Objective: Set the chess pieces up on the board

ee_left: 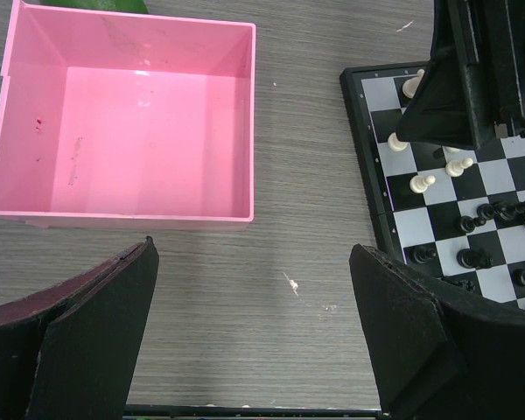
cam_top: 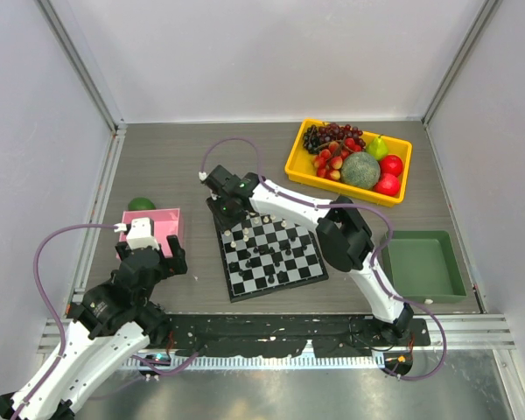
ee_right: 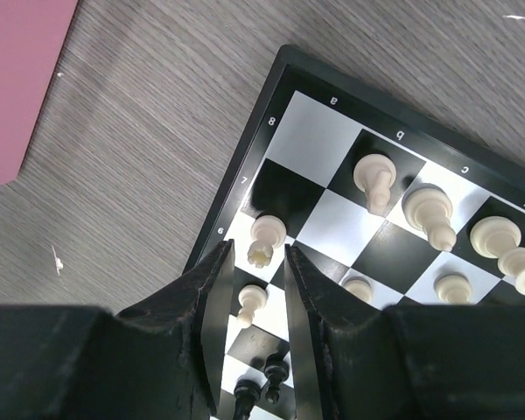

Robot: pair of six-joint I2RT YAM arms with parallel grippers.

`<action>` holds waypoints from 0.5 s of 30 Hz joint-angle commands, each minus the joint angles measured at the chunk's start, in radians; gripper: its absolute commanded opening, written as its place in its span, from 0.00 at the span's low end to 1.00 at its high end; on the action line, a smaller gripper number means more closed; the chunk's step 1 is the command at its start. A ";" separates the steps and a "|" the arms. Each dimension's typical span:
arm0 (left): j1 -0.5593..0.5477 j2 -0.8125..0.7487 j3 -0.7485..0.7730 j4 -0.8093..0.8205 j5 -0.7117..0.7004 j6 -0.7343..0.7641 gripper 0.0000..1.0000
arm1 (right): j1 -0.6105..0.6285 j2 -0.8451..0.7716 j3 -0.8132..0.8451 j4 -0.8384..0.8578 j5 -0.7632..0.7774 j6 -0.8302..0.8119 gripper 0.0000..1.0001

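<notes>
The board (cam_top: 230, 291) lies mid-table with white and black chess pieces scattered on it. My right gripper (cam_top: 223, 203) hangs over the board's far left corner. In the right wrist view its jaws (ee_right: 259, 254) stand narrowly open on either side of a white rook (ee_right: 264, 238) near the board's edge (ee_right: 245, 166), with small gaps on both sides. A white pawn (ee_right: 251, 302) stands between the fingers further back. My left gripper (cam_top: 149, 260) is open and empty over the near edge of the pink tray.
A pink tray (cam_top: 166, 214) sits left of the board, with a green fruit (cam_top: 141, 204) behind it. A yellow bin (cam_top: 293, 162) of fruit stands at the back right. A green bin (cam_top: 424, 262) stands at the right. Black pieces (ee_left: 499, 212) cluster mid-board.
</notes>
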 commanded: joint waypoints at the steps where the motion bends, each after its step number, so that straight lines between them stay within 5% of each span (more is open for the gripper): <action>1: -0.002 -0.005 0.000 0.039 -0.022 -0.011 0.99 | 0.001 0.019 0.043 0.006 -0.008 0.004 0.36; 15: -0.003 -0.005 0.001 0.039 -0.022 -0.010 0.99 | 0.003 0.013 0.099 0.008 0.020 -0.005 0.13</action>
